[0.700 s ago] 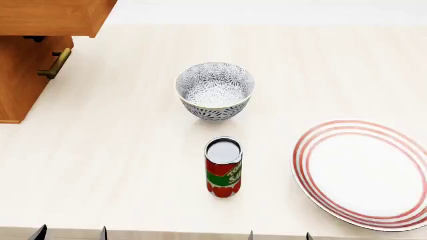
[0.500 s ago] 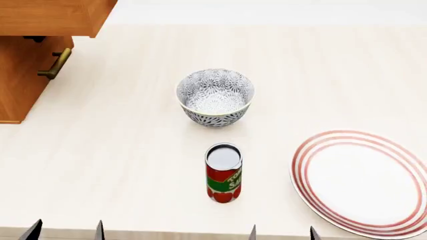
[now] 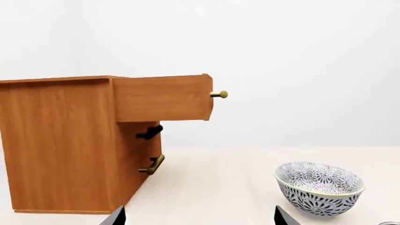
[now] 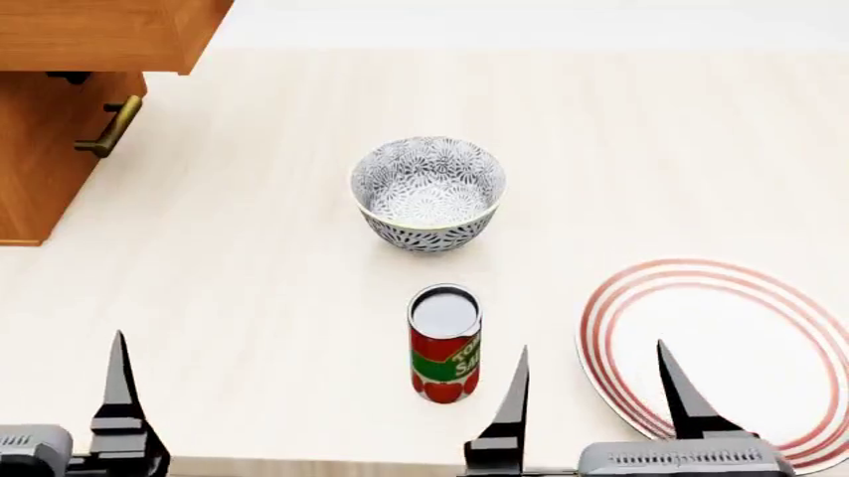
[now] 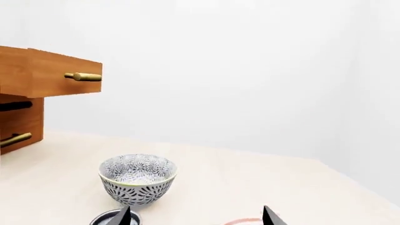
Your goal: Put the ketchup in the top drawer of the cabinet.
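Red-labelled and silver-topped, the ketchup [image 4: 444, 343] stands upright on the pale worktop [image 4: 265, 268], just nearer the robot than the patterned bowl [image 4: 427, 192] and apart from it. In the right wrist view only a sliver of the can's grey top [image 5: 112, 218] shows at the frame edge.

A red-ringed plate [image 4: 723, 358] lies to the can's right, its outer rim cut off by the frame. The right gripper [image 4: 594, 393] hangs with its two dark fingers spread wide, one finger just beside the ketchup, the other over the plate; it holds nothing.

Only one finger of the left gripper [image 4: 119, 383] shows in the head view, well to the can's left. The left wrist view shows two tips set far apart, so it is probably open too.

To the left of the bowl, the cabinet [image 3: 62, 145] is cropped to a corner in the head view. The left wrist view shows the top drawer [image 3: 162, 97] pulled out, its interior hidden from every camera.
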